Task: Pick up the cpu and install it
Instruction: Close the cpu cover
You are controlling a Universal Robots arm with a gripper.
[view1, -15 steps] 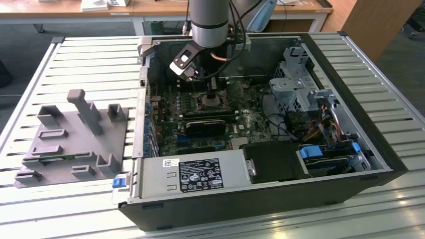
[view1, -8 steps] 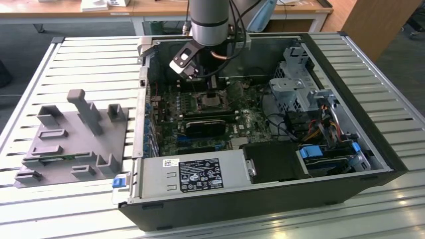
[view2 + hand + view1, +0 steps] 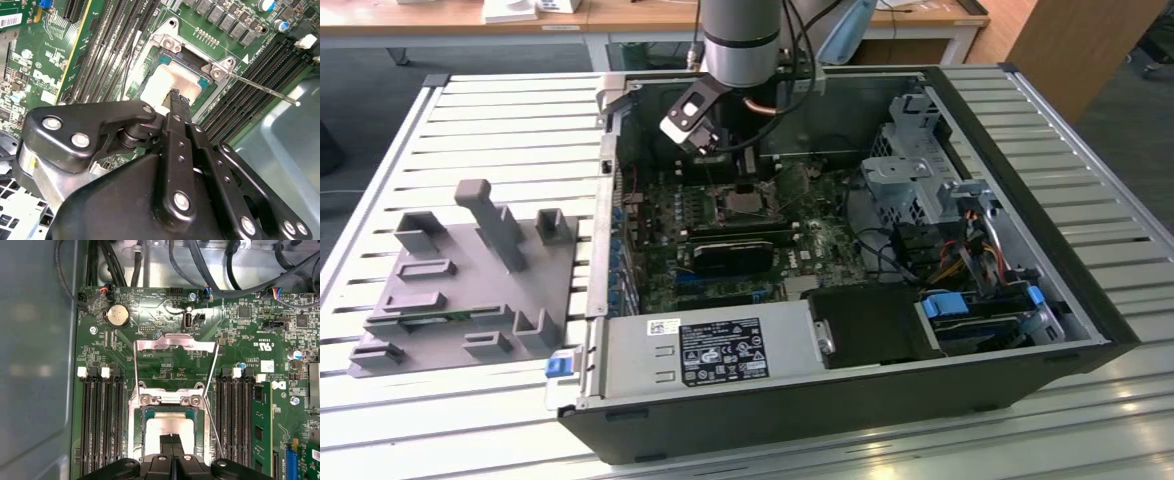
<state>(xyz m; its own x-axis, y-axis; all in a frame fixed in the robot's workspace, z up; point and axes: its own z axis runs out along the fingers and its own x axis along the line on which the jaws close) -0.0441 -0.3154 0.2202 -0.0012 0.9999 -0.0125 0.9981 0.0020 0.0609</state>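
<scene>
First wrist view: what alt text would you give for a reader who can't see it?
The arm's two black fingers, closed together, sit right over a silvery processor chip lying in its socket on a green circuit board. The socket's metal cover is flipped open, with rows of black memory slots on both sides.

A black rating label (image 3: 720,352) is covering the power supply's (image 3: 620,355) side, carrying dense white print and round certification marks too small for reading, with a barcode sticker (image 3: 664,325) sitting at its corner. In the second wrist view another barcode strip (image 3: 10,21) is lying on the motherboard (image 3: 30,60) near a white silkscreened logo (image 3: 42,80). In the first wrist view a white sticker (image 3: 266,365) is sitting beside silkscreened lettering (image 3: 264,345).
</scene>
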